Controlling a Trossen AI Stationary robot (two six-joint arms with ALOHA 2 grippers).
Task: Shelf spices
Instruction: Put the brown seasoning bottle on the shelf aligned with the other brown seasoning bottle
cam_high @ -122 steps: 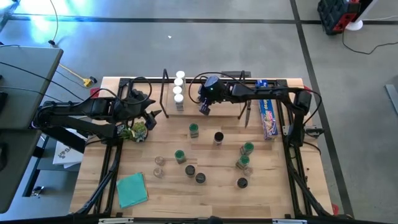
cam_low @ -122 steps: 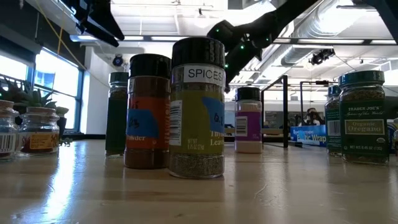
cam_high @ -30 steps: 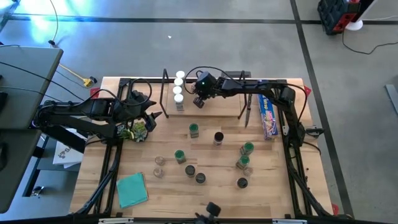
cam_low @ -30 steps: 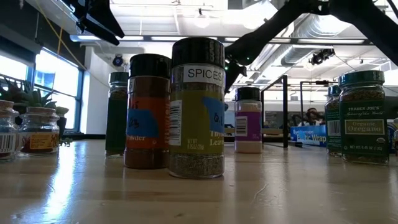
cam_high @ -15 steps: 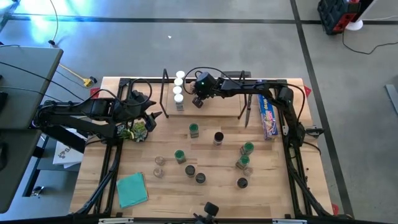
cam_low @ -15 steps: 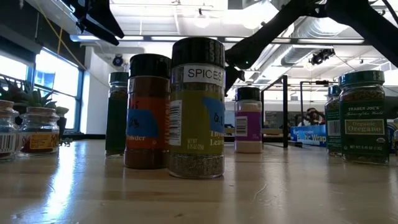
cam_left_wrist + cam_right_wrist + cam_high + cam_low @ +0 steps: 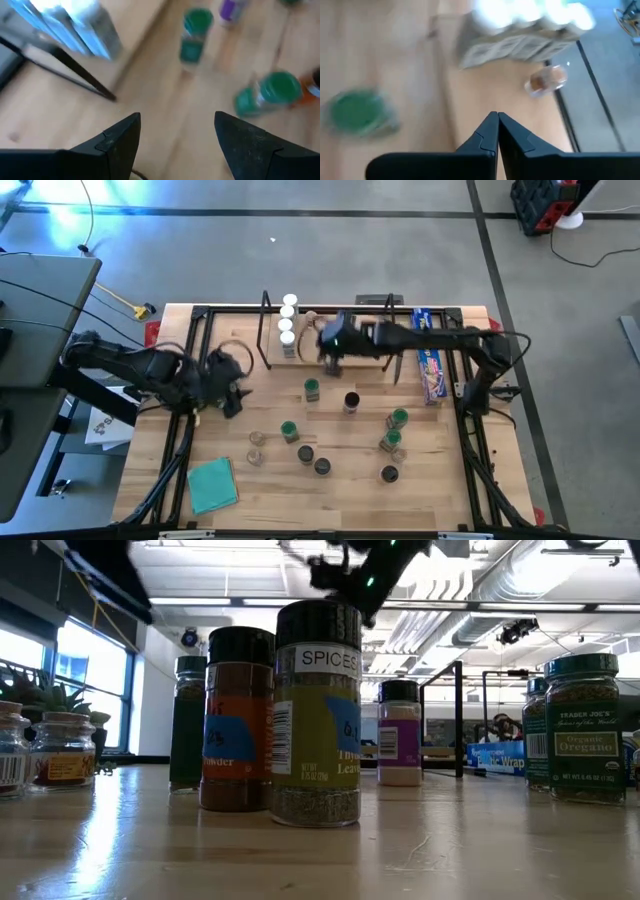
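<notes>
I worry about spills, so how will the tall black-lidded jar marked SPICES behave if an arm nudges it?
The SPICES jar stands upright, much taller than wide, so a push near its lid would probably tip it. Once down, its round body would likely roll. It looks only partly filled, so it is probably light and slides easily on the smooth wooden table.

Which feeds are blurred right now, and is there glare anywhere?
Both wrist views are motion-smeared: green-lidded jars and the white-lidded jar row streak. In the high view both arms are smeared. In the low view the black-lidded jar labelled SPICES is sharp; ceiling lights glare.
</notes>
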